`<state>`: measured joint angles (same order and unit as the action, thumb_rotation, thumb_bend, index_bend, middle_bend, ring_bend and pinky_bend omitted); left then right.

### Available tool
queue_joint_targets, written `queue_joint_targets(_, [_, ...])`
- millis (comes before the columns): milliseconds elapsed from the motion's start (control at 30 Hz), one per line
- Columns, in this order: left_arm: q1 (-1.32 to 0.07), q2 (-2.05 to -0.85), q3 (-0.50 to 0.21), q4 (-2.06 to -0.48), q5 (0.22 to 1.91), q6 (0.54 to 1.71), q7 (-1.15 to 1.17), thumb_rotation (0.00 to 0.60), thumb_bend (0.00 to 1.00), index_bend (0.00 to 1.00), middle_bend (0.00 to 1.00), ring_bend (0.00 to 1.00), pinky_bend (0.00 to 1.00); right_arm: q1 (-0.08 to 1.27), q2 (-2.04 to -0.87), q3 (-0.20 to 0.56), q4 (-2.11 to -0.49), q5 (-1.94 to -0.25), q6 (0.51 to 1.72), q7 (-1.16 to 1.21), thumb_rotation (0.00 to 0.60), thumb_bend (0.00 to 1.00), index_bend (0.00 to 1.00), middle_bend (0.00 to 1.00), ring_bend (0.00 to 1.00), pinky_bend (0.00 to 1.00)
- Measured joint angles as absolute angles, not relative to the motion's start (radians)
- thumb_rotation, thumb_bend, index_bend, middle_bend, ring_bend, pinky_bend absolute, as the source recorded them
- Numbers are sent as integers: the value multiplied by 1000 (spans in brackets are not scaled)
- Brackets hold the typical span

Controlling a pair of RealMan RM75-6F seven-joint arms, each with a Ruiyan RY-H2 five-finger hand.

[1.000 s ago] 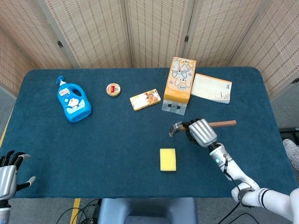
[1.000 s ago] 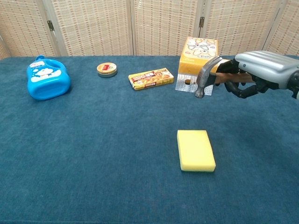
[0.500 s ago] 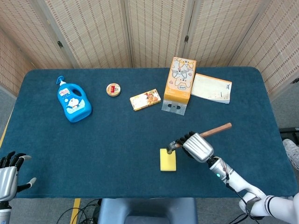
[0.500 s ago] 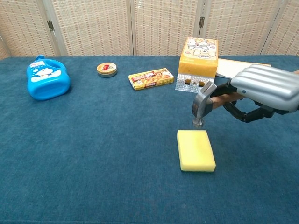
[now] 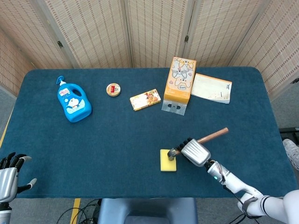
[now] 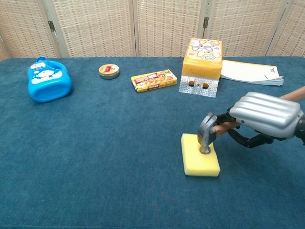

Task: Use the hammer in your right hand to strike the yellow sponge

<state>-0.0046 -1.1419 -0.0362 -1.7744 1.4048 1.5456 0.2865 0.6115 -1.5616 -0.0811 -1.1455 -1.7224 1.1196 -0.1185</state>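
Note:
A yellow sponge (image 5: pixel 167 163) (image 6: pixel 198 161) lies flat on the blue table, near its front edge. My right hand (image 5: pixel 195 152) (image 6: pixel 263 115) grips a hammer (image 5: pixel 210 136) (image 6: pixel 208 133) with a wooden handle. The metal head presses down into the sponge's top. In the head view my left hand (image 5: pixel 8 172) hangs at the lower left, off the table, fingers spread and empty. The chest view does not show it.
A blue bottle (image 5: pixel 74 101) lies at the back left. A round tin (image 5: pixel 113 89), a small snack box (image 5: pixel 145 99), an orange carton (image 5: pixel 180 81) and a white booklet (image 5: pixel 212 87) line the back of the table (image 5: pixel 112 140).
My right hand swung the hammer down and back toward me. Its head went from the air behind the sponge onto the sponge's top. My left hand stayed put.

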Motion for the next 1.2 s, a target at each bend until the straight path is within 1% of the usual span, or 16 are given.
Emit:
queue_joint_targets(67, [-4,-1140,-38,-1775,1404,1548,286,600,180,335,285,151,194,612,-1561,-77,-1149,-1722,1125,-112,600,772,826,831,694,856])
queue_joint_targets(367, [-7,-1143,-40,-1778,1408,1546,291,600,180,335,285,151,194,609,-1520,-31,-1223,-1731,1228,-79,600,772,825,830,693,856])
queue_joint_targets(567, [-5,-1143,-39,-1776,1405,1545,290,600,180,334,285,151,194,612,-1540,-37,-1200,-1731,1203,-90,600,772,826,830,694,856])
queue_joint_targets(800, [-1,-1140,-37,-1772,1404,1547,285,600,180,335,285,151,194,621,-1591,-67,-1119,-1727,1121,-120,600,771,825,830,693,856])
queue_joint_targets(900, [0,-1139,-37,-1771,1402,1546,284,600,180,335,285,151,194,623,-1594,-67,-1116,-1721,1116,-120,600,767,826,830,693,856])
queue_joint_targets(1033, [-2,-1137,-40,-1770,1404,1547,282,600,180,335,285,151,194,627,-1573,-43,-1153,-1698,1121,-84,600,762,826,826,694,856])
queue_joint_targets(1200, [-4,-1138,-42,-1772,1407,1546,283,600,180,335,285,151,194,628,-1547,22,-1195,-1629,1135,-33,600,752,826,803,693,856])
